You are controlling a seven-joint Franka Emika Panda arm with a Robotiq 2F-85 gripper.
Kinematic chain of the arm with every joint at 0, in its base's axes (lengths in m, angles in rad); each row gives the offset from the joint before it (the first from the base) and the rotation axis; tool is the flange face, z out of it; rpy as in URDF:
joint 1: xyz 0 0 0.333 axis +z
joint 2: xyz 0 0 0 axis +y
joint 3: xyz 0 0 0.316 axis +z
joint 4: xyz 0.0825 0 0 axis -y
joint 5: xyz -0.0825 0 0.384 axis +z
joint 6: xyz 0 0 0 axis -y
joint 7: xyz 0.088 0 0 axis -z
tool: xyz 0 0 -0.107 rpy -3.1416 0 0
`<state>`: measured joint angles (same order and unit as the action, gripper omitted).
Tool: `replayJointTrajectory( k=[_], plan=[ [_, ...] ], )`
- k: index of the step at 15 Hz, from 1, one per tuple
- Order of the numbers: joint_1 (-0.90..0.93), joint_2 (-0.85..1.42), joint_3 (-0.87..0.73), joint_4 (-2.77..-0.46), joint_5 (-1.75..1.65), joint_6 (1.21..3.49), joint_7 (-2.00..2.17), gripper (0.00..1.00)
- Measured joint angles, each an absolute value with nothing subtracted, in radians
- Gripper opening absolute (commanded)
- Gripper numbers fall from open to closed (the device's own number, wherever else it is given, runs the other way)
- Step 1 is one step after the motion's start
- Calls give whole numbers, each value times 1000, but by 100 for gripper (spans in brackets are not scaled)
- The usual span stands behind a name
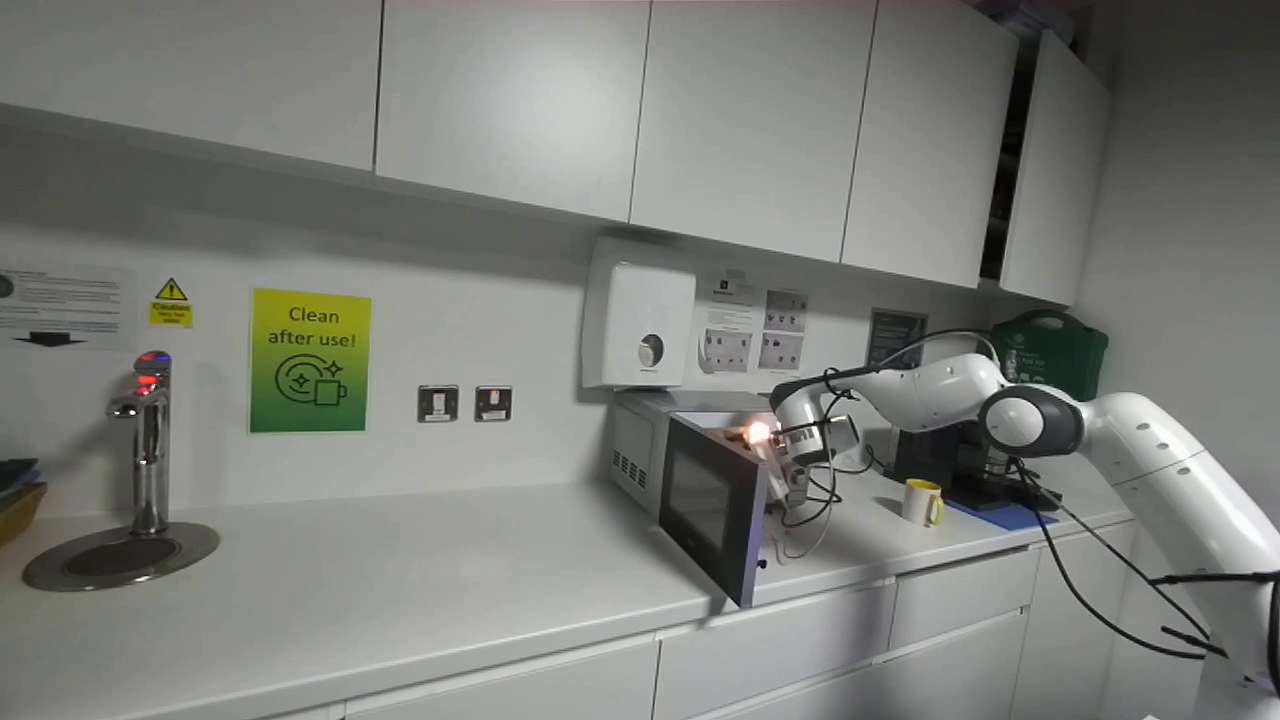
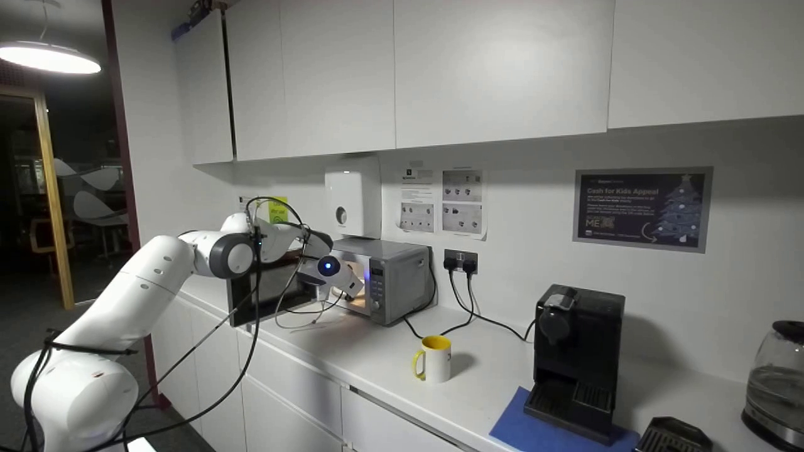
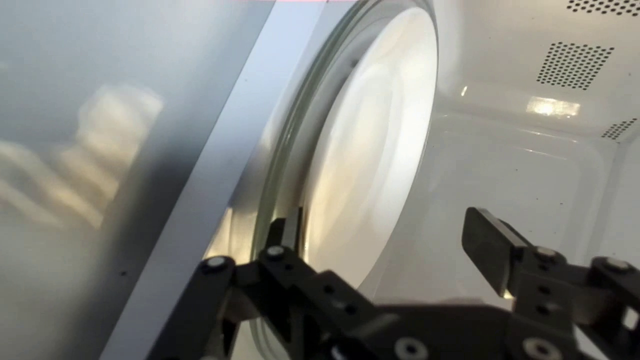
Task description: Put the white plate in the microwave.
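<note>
The white plate [image 3: 365, 160] is inside the microwave [image 2: 405, 279], over the glass turntable [image 3: 285, 145] in the wrist view. I cannot tell whether it lies fully flat. The plate is out of sight in both exterior views. The silver-grey microwave also shows in an exterior view [image 1: 632, 455], with its dark-glass door [image 1: 700, 500] standing wide open and a warm light inside. My gripper [image 3: 390, 232] is open, at the microwave's mouth. One finger is at the plate's rim, touching or just apart; the other is well away over the white cavity wall.
A white and yellow mug [image 2: 434, 359] stands on the counter [image 2: 377, 342] near the microwave. A black coffee machine [image 2: 578, 358] and a glass jug [image 2: 776, 376] stand farther along. A white dispenser [image 1: 640, 320] hangs above the microwave. Cables loop around the arm.
</note>
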<state>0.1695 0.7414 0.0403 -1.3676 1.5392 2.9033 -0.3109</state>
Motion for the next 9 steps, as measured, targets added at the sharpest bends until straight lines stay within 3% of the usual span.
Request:
replayJointTrajectory(
  k=[9],
  plan=[
    [214,708,31,-1413,1457,2942,-311,100]
  ],
)
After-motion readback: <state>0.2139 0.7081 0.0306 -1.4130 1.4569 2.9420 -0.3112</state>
